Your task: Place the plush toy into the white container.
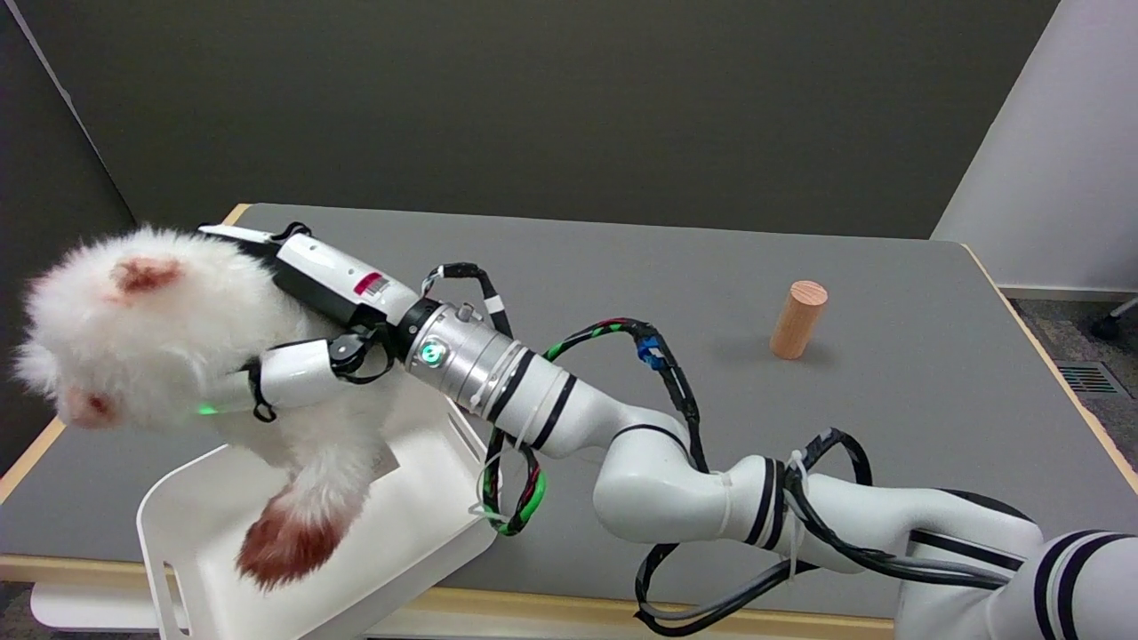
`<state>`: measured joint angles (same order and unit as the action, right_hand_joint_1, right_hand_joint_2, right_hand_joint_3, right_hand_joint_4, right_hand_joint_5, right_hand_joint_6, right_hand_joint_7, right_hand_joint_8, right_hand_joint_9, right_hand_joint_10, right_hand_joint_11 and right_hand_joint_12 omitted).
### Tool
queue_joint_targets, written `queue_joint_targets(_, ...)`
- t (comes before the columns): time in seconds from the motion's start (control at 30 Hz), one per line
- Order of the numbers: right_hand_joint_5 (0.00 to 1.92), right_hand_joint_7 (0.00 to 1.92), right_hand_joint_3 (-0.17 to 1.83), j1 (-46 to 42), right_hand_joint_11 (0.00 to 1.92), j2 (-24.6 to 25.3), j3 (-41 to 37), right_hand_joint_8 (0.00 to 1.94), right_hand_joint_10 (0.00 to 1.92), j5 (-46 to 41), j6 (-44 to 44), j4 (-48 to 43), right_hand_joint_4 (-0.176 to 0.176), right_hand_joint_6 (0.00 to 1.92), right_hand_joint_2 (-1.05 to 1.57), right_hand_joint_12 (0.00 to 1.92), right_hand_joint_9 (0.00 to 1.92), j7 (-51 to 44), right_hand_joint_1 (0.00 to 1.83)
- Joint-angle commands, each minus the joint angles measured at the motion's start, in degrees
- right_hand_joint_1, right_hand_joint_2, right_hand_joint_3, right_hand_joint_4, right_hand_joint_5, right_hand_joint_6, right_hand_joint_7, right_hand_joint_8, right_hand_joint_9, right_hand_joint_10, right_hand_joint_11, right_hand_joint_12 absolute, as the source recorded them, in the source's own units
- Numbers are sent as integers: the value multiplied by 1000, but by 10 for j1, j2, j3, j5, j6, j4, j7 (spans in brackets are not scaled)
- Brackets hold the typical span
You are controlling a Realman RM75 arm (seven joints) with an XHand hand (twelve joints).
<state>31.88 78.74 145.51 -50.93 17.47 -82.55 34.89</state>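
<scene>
Fingers [293, 369] grip plush toy [160, 329] above white container [178, 507]; wooden cylinder [798, 319] well apart

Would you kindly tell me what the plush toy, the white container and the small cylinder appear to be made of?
Plush toy: long fluffy white synthetic-looking fur with reddish-brown patches. White container: likely moulded plastic, smooth with a slight sheen, rounded corners and a handle slot. Cylinder: apparently unfinished light wood, matte, with a paler end face.
</scene>
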Motion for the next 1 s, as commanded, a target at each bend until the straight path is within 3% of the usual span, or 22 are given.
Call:
queue_joint_targets(0.03, 192, 269, 1014, -13, 212, 0, -1, 494, 726, -22, -38, -3, -42, 446, 732, 1465, 215, 2, 858)
queue_joint_targets(0.1, -1, -1, 945, -17, -1, 0, -4, -1, 137, -22, -39, -4, -10, 122, 640, 988, -1, 2, 594)
queue_joint_targets(0.17, -1, -1, 739, -19, -1, -2, -6, -1, 11, -22, -37, -3, -10, 10, 650, 839, -1, 2, 525)
queue_joint_targets(0.4, -1, -1, 667, -32, -1, -9, -11, -1, -1, -22, -6, 1, -8, -1, 610, 568, -1, 2, 431)
queue_joint_targets(0.47, -1, -1, 684, -42, -1, -13, -16, -1, -1, -21, 11, 1, -9, -1, 597, 388, -1, 2, 422)
queue_joint_targets(0.67, -1, -1, 707, -106, -1, -69, -98, -1, -1, -14, 118, -30, -5, -1, 593, 302, -1, -2, 419)
queue_joint_targets(0.87, -1, -1, 726, -177, -1, -196, -244, -1, -1, -27, 315, -91, 4, -1, 623, 426, -1, 3, 341)
queue_joint_targets(1.0, -1, -1, 724, -220, -1, -273, -306, -1, -1, -102, 405, -94, -1, -1, 653, 440, -1, 38, 313)
